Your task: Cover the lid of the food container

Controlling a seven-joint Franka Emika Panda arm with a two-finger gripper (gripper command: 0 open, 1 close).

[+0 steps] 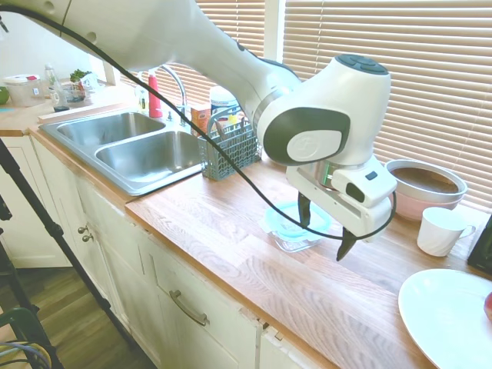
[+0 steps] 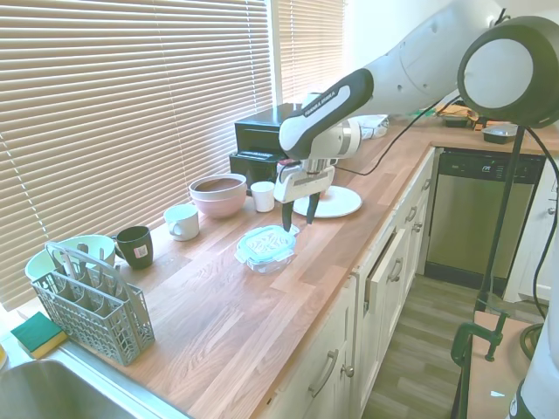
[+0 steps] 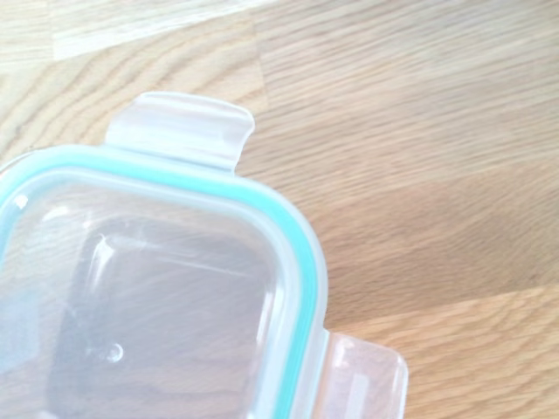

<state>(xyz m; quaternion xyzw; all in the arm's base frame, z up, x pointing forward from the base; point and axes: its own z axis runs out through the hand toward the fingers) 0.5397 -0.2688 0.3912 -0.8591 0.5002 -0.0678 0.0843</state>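
In the first exterior view, the white arm reaches over a wooden tabletop [image 1: 231,231] beside a steel double sink [image 1: 131,146]. Its gripper [image 1: 324,228] hangs with both dark fingers spread apart and empty, just above the lid [image 1: 286,219], which lies on top of the food container [image 1: 296,242]. A pink bowl [image 1: 425,187], a white mug [image 1: 440,231] and a white plate [image 1: 446,315] sit nearby. In the second exterior view, the open gripper [image 2: 299,212] sits over the far edge of the teal-rimmed lid [image 2: 265,243]; a grey cutlery basket [image 2: 92,305] and a dark mug [image 2: 135,245] stand close together. The wrist view shows one lid corner [image 3: 175,288] close up, with two clear snap tabs [image 3: 181,127] sticking outward over wood grain.
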